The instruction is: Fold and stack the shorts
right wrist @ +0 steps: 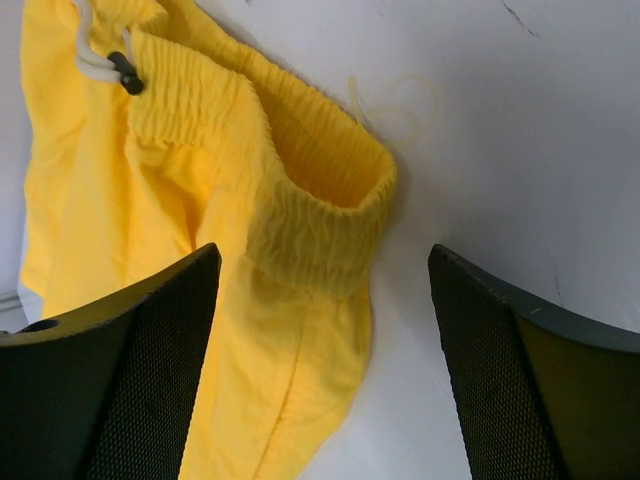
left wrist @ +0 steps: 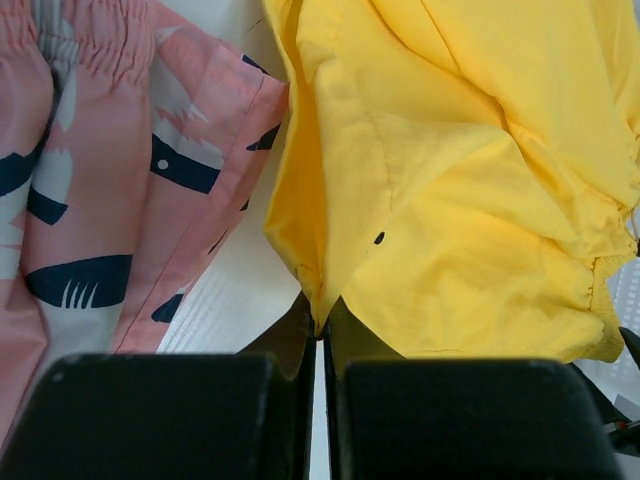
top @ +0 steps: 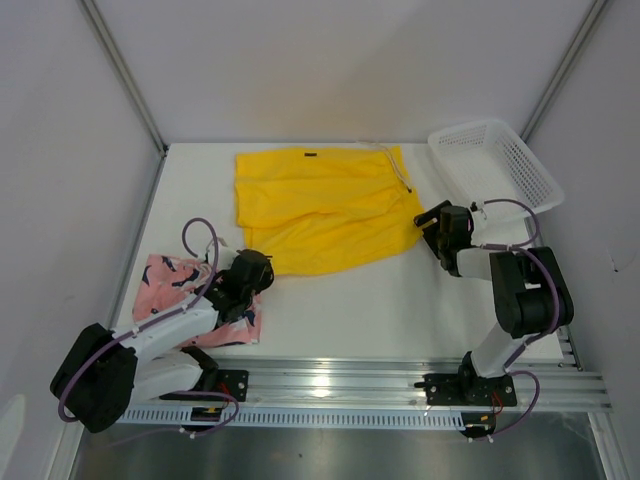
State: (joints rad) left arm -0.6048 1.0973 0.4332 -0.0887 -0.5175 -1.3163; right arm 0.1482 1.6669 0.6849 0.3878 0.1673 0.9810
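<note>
Surface (top: 400,310): white, carries everything.

Yellow shorts (top: 320,205): upper centre of the top view, spread flat, long axis left-right. Fold judged not finished.

Basket (top: 500,165): upper right, apart from the cloth.

Pink shorts (top: 165,275): lower left, partly under the left arm, just beside the yellow hem.

Left hand (left wrist: 320,345): closed, pinching the lower-left corner of the yellow shorts.

Right hand (right wrist: 322,300): open at the right edge, waistband end between its fingers, not gripped. Nearer arm for that end.

Count: two shorts, one basket, two hands.
</note>
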